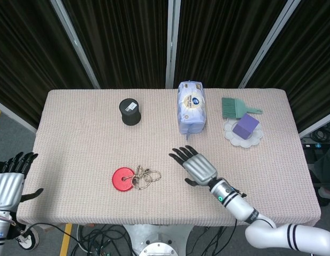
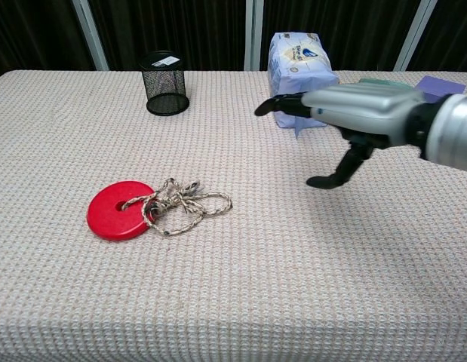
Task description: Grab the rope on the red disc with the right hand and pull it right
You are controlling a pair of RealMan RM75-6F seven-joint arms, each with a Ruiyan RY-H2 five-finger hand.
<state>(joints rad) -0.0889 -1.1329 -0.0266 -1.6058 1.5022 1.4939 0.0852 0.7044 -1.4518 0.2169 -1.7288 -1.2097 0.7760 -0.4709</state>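
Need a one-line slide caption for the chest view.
Open right hand hovers over the table, right of the untouched rope tied to the red disc.
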